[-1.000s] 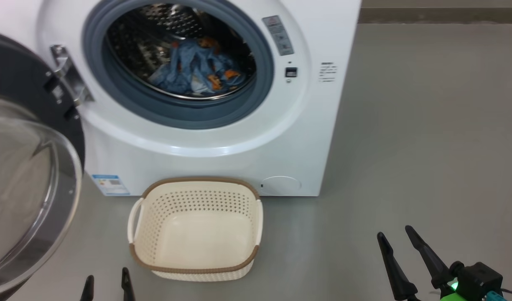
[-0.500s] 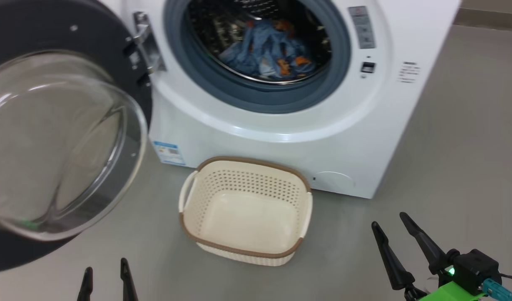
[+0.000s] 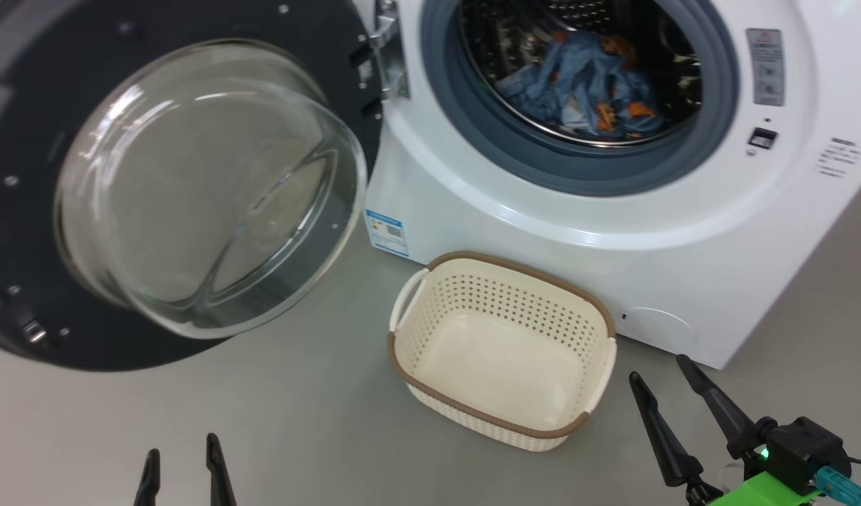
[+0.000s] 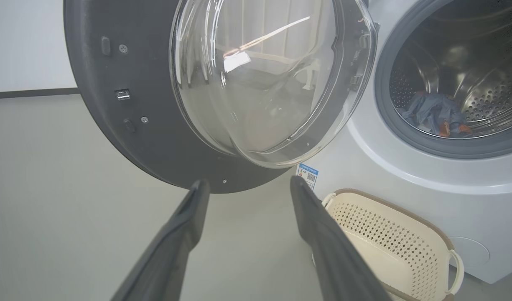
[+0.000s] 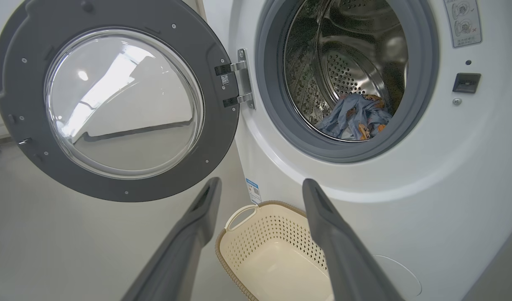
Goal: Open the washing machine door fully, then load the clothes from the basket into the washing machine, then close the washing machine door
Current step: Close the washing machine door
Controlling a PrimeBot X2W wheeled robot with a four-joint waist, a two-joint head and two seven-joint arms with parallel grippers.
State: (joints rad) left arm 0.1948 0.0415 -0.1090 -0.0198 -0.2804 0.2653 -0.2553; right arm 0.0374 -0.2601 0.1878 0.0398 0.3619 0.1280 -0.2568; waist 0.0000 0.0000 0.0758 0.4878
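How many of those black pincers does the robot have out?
2: the left gripper at the head view's lower left, the right gripper at its lower right, both open and empty.

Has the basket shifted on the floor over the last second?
No. The basket sits between the blue label and the round cap as before; the head camera turned instead.

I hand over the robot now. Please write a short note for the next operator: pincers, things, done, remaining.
Left pincer: open, empty, low, facing the door.
Right pincer: open, empty, beside the basket.
Things: door swung wide open; clothes inside the washing machine; basket empty on the floor before it.
Done: door opened, clothes loaded.
Remaining: close the door.
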